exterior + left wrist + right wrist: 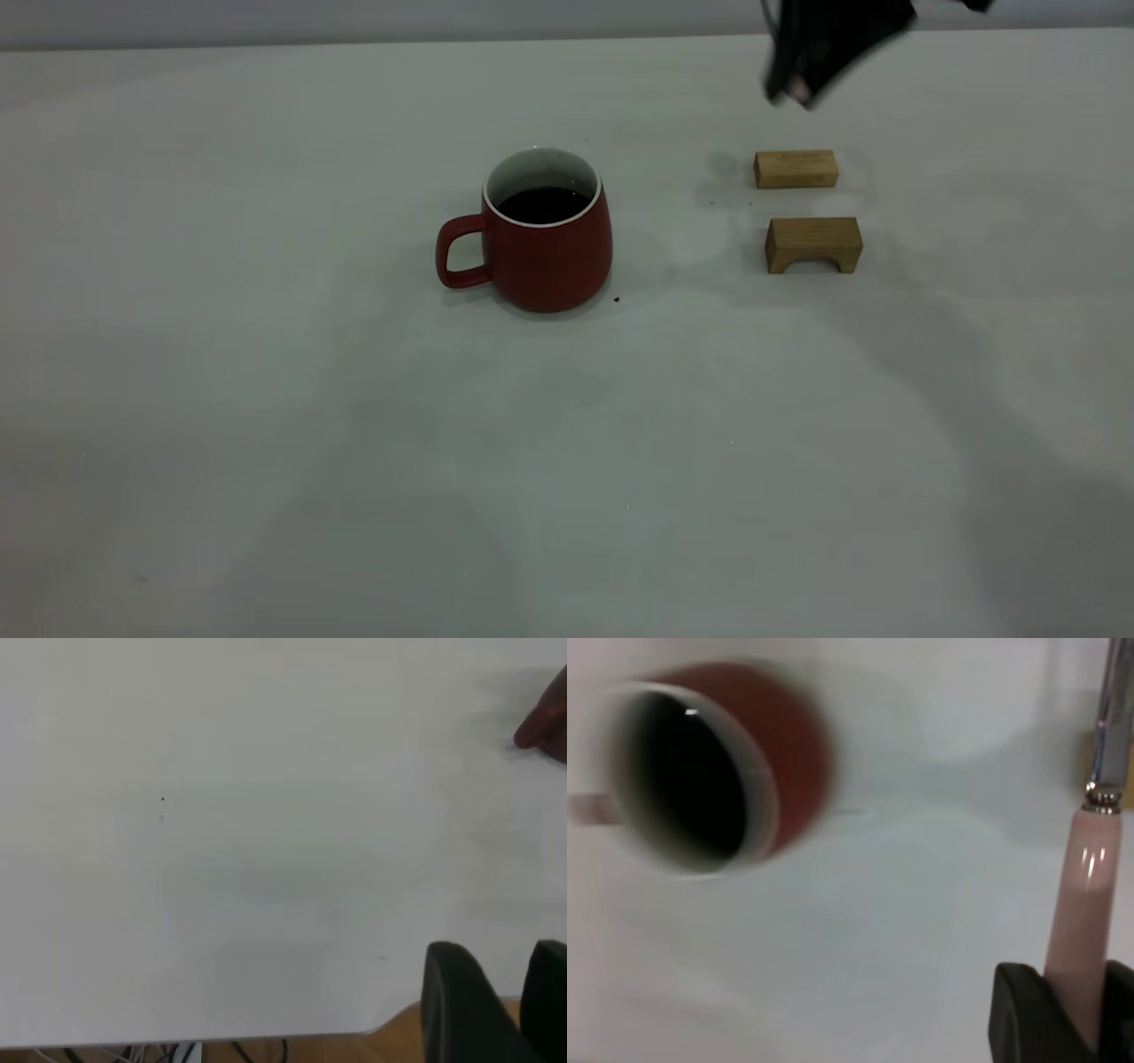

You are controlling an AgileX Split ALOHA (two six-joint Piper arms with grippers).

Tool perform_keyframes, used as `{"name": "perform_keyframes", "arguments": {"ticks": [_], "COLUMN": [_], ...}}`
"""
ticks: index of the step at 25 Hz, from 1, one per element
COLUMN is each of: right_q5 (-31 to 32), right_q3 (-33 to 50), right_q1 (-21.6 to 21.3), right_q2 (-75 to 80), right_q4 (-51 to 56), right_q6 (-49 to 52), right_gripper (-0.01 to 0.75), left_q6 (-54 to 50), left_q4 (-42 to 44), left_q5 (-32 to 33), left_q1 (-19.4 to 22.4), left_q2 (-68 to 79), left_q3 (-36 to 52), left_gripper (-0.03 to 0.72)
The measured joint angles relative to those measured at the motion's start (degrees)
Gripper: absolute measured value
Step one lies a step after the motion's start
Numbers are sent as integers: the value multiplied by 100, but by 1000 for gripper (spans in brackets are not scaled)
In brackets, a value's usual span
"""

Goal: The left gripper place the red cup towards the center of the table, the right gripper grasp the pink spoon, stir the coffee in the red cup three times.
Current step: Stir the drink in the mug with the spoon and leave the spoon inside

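Dark-red ceramic, the red cup (547,235) stands upright near the middle of the table (266,425), handle at its 9 o'clock, the coffee (542,205) well below the white rim. The cup looks heavy and stable, but brittle, with liquid free to slosh; a knock at the rim would be the risk. The right gripper (802,84) hangs above the table at about 2 o'clock from the cup, beyond two tan wooden blocks (796,168) at the cup's 3 o'clock. In its wrist view the fingers are clamped on the pale end of the pink spoon (1085,895), metal neck pointing away from the gripper. The spoon is slim, stiff and light, its glossy handle likely slippery; a hold low on the handle gives reach, though it may pivot if the bowl drags. The left gripper (500,1005) is parked at the table edge, fingers slightly apart, holding nothing.
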Motion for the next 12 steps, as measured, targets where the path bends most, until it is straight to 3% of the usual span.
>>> {"name": "perform_keyframes", "arguments": {"ticks": [8,12], "right_q5": [365,383], "right_q3": [5,5], "right_q1": [324,445], "right_q2": [-63,-35], "right_q4": [3622,4873], "right_q6": [43,1125], "right_gripper": [149,149], "left_q6": [0,-6], "left_q4": [0,0], "left_q5": [0,0], "left_q1": [0,0], "left_q2": [0,0], "left_q3": [0,0], "left_gripper": [245,245]}}
